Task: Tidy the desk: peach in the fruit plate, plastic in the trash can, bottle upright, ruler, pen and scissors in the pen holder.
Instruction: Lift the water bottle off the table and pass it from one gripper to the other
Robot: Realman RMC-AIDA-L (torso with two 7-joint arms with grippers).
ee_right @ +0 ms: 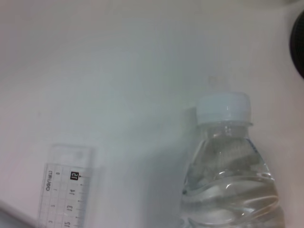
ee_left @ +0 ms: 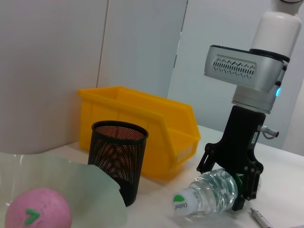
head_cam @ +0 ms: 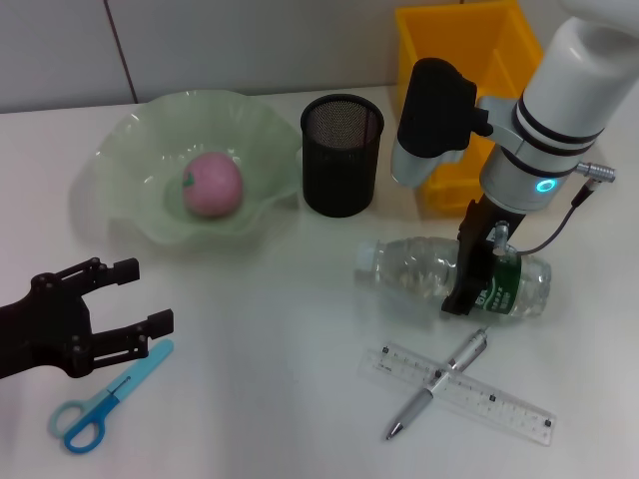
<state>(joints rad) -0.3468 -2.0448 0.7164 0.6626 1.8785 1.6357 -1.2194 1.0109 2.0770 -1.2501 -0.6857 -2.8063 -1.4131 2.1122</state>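
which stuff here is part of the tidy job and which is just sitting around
Part of the job:
- peach, already in the fruit plate
- bottle, lying on its side with the right pincer around it
- ruler, pen, scissors
- pen holder
- yellow bin

Just lying about:
- nothing; the left pincer is open near the scissors

A pink peach is seen resting in the pale green fruit plate. Just beside the plate, a black mesh pen holder stands upright. A clear bottle with a green label and white cap is laid on its side on the tabletop. A transparent ruler lies flat near it, crossed by a silver pen. Blue-handled scissors lie well apart, closed
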